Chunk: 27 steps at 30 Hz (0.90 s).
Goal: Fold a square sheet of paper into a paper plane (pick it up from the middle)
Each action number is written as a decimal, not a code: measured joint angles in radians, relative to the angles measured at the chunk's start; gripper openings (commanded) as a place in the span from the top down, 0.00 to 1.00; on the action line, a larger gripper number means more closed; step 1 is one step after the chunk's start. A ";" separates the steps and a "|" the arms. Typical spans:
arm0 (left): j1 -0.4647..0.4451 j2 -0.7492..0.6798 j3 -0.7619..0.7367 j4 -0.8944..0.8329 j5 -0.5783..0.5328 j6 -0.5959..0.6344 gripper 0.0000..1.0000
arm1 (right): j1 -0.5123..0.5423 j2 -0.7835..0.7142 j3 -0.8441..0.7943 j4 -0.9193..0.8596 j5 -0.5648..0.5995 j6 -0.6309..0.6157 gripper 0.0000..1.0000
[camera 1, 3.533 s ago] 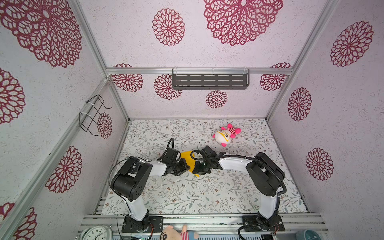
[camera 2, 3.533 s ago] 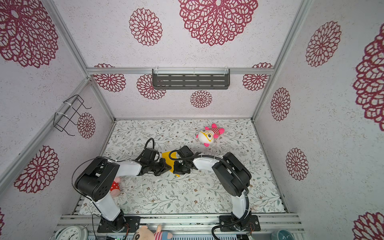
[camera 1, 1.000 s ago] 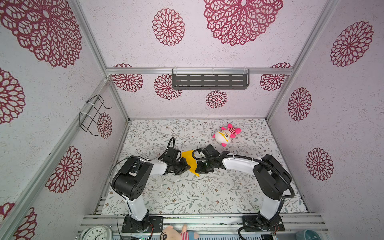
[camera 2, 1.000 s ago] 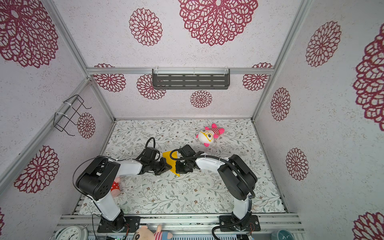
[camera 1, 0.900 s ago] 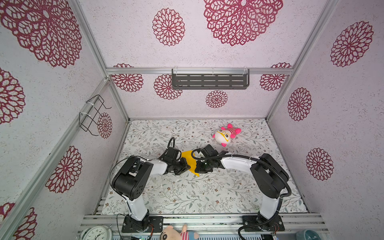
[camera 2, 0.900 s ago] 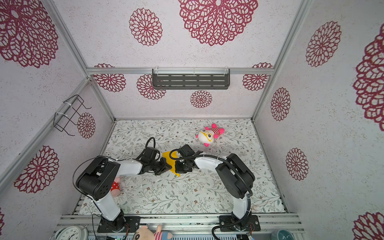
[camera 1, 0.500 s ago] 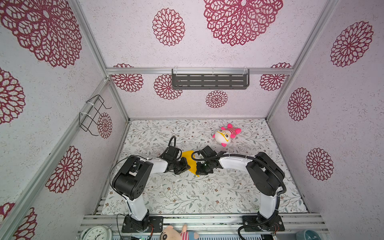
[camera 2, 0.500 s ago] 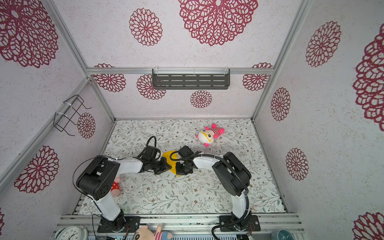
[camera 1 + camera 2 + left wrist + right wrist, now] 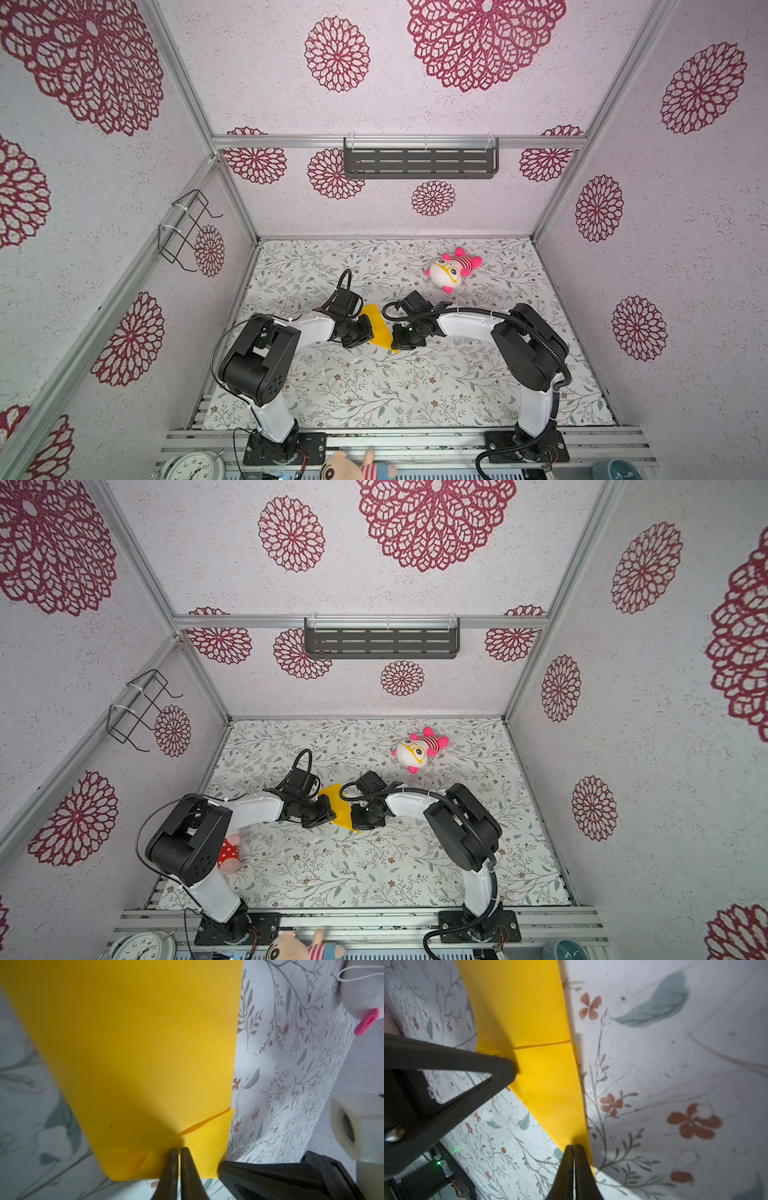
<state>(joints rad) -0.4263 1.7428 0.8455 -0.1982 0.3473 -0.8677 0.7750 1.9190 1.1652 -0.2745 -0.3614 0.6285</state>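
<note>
The yellow-orange sheet of paper (image 9: pixel 380 328) (image 9: pixel 338 806) lies flat mid-table, folded into a long shape that narrows to a point at the near end. My left gripper (image 9: pixel 365 332) (image 9: pixel 176 1150) is shut, its fingertips resting on top of the paper beside a diagonal crease. From the opposite side my right gripper (image 9: pixel 399 338) (image 9: pixel 573 1146) is also shut, with its tips on the paper near the pointed end. In the right wrist view the left gripper's fingers (image 9: pixel 500 1068) touch the paper's edge. Neither gripper lifts the paper.
A pink-and-white plush toy (image 9: pixel 453 270) (image 9: pixel 419 750) lies at the back right of the floral table. A red-dotted toy (image 9: pixel 228 854) sits by the left arm's base. A grey shelf (image 9: pixel 419 163) hangs on the back wall and a wire basket (image 9: pixel 187 232) on the left wall. A clock (image 9: pixel 193 467) and a pig plush (image 9: pixel 357 467) stand at the front rail.
Little has changed. Both shut grippers stay on the paper; the left has shifted slightly farther back, and the right arm's elbow has drawn in a little.
</note>
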 measured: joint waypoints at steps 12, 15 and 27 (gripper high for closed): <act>0.000 -0.015 0.014 -0.078 -0.027 0.088 0.91 | 0.000 0.011 0.017 -0.022 0.000 0.001 0.91; 0.000 -0.016 0.027 -0.113 -0.042 0.116 0.90 | 0.000 0.013 0.019 -0.024 -0.001 0.001 0.91; -0.007 -0.016 0.076 -0.232 -0.150 0.150 0.93 | 0.000 0.017 0.024 -0.031 -0.002 0.001 0.91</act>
<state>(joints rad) -0.4335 1.7264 0.9211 -0.4297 0.1974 -0.7174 0.7750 1.9358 1.1893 -0.3058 -0.3630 0.6292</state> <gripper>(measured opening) 0.077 0.094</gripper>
